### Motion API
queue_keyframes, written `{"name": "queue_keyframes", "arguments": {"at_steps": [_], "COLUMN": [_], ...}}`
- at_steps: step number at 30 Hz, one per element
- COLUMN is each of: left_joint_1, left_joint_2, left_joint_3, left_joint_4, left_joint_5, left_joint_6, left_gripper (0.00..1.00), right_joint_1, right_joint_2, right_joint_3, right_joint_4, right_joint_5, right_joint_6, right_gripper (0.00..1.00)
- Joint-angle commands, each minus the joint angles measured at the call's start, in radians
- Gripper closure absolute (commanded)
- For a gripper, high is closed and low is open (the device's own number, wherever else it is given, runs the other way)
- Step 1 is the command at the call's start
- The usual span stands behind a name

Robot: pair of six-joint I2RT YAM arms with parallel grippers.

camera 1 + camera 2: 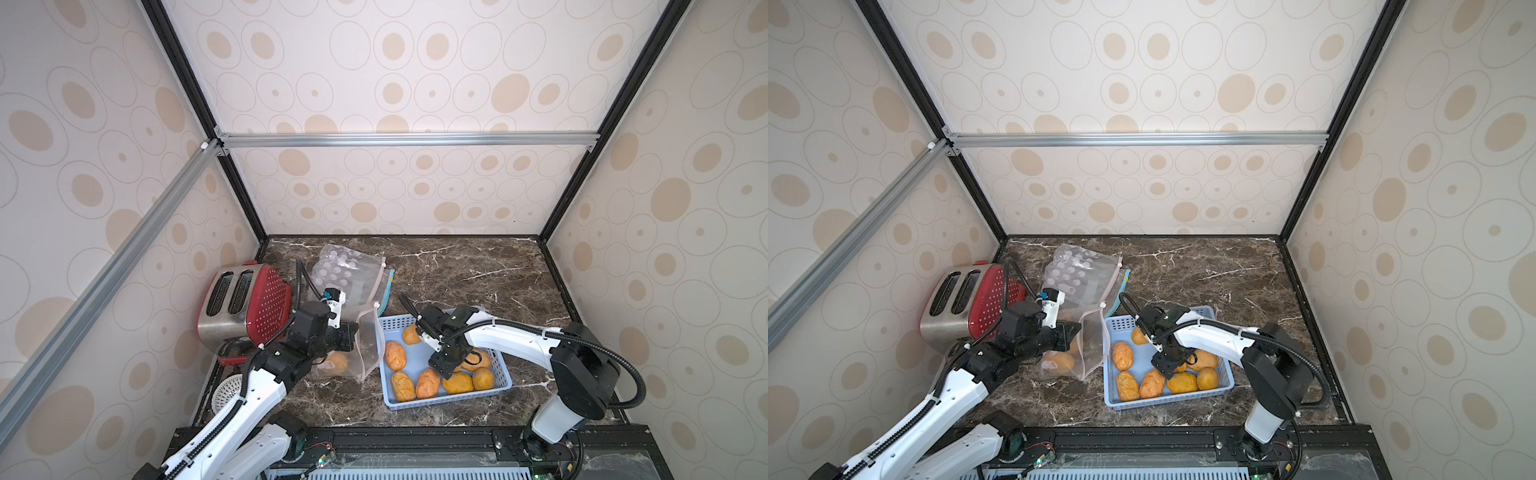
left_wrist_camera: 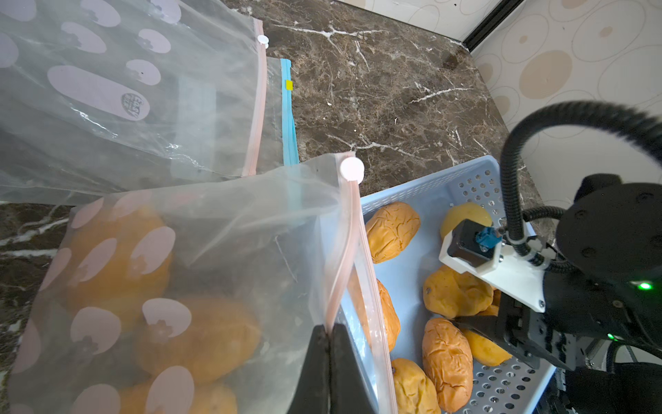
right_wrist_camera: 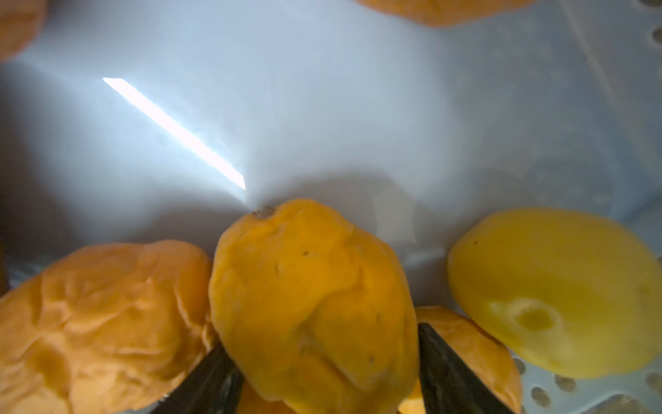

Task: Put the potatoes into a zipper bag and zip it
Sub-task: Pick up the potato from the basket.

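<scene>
A clear zipper bag (image 2: 215, 251) with pale ovals printed on it stands open beside the blue basket (image 1: 436, 404), and a few potatoes (image 2: 215, 333) lie inside it. My left gripper (image 2: 329, 329) is shut on the bag's pink zip rim and holds the mouth up; its white slider (image 2: 351, 169) sits at the far end. Several wrinkly orange potatoes (image 1: 395, 355) lie in the basket, with a smoother yellowish one (image 3: 551, 290). My right gripper (image 3: 324, 340) is down in the basket, its fingers open on both sides of one orange potato (image 3: 311, 286).
A red and steel toaster (image 1: 245, 299) stands at the left wall. Spare zipper bags (image 1: 345, 270), one with a blue zip (image 2: 288, 107), lie behind the held bag. A white strainer (image 1: 228, 388) sits near the left arm's base.
</scene>
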State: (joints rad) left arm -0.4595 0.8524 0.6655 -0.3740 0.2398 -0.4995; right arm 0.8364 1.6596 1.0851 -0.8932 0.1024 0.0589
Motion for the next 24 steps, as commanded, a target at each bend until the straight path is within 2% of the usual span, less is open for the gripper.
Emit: {"name": "queue_keyframes", "arguments": {"at_steps": [1,7,11,24], "left_joint_1": [0.005,0.005,0.005,0.005], "left_joint_2": [0.002,-0.005,-0.006,-0.023], "left_joint_3": [0.003,0.000,-0.001,-0.017], "left_joint_4": [0.018,0.017,0.020,0.026], "left_joint_5": [-0.011,-0.018,-0.020,-0.020], "left_joint_6": [0.021,0.021,0.021,0.010], "left_gripper": [1.00,1.00,1.00,1.00], "right_joint_1": [0.001,0.001,0.001,0.001], "right_joint_2": [0.040,0.027,-0.020,-0.217], "right_joint_3": [0.015,0.022,-0.022,-0.104], "right_joint_4": [0.029,0.059,0.158,0.324], "right_joint_5": [-0.015,-0.010,-0.066,-0.063], "right_joint_6": [0.005,0.027,0.057,0.108], "right_gripper": [0.36,0.46,0.54,0.61]}}
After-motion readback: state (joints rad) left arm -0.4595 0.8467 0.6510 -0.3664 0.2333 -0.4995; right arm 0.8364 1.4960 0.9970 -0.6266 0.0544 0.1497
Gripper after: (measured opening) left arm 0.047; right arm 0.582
